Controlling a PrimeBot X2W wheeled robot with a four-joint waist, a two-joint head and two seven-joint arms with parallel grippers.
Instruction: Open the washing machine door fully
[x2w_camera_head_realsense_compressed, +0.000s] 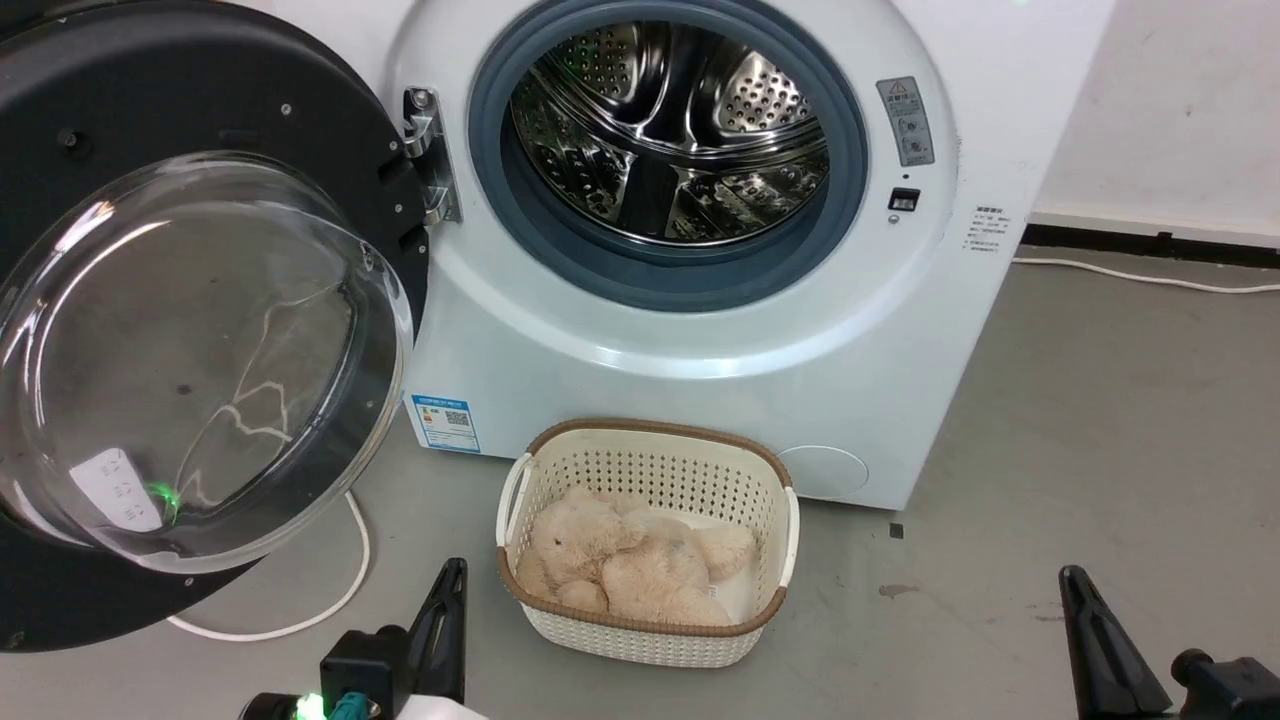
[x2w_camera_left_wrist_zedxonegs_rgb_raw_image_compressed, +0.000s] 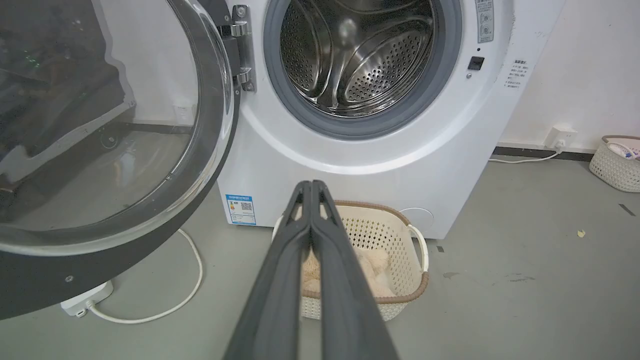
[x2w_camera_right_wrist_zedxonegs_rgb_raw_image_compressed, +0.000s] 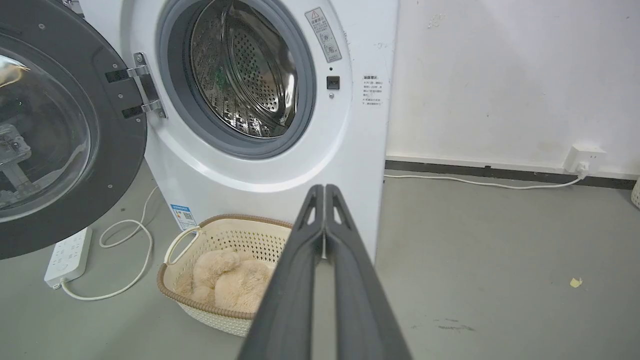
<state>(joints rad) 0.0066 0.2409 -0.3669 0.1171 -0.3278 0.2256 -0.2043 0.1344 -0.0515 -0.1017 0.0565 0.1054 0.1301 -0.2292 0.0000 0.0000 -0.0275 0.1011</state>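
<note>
The washing machine (x2w_camera_head_realsense_compressed: 700, 340) is a white front-loader with its steel drum (x2w_camera_head_realsense_compressed: 670, 130) exposed inside a grey gasket. Its door (x2w_camera_head_realsense_compressed: 180, 330), glossy black with a bulging clear glass bowl, stands swung wide to the left on a metal hinge (x2w_camera_head_realsense_compressed: 430, 155). The same door (x2w_camera_left_wrist_zedxonegs_rgb_raw_image_compressed: 100, 150) shows in the left wrist view and, as door (x2w_camera_right_wrist_zedxonegs_rgb_raw_image_compressed: 55, 130), in the right wrist view. My left gripper (x2w_camera_head_realsense_compressed: 452, 580) sits low, shut and empty, fingertips together (x2w_camera_left_wrist_zedxonegs_rgb_raw_image_compressed: 311, 186). My right gripper (x2w_camera_head_realsense_compressed: 1075, 585) is low at the right, shut on nothing (x2w_camera_right_wrist_zedxonegs_rgb_raw_image_compressed: 325, 190). Neither touches the door.
A cream lattice basket (x2w_camera_head_realsense_compressed: 650, 620) with a beige plush toy (x2w_camera_head_realsense_compressed: 630, 560) inside stands on the grey floor before the machine. A white cable (x2w_camera_head_realsense_compressed: 340, 590) and power strip (x2w_camera_right_wrist_zedxonegs_rgb_raw_image_compressed: 67, 255) lie under the door. Another basket (x2w_camera_left_wrist_zedxonegs_rgb_raw_image_compressed: 617, 160) sits far right by the wall.
</note>
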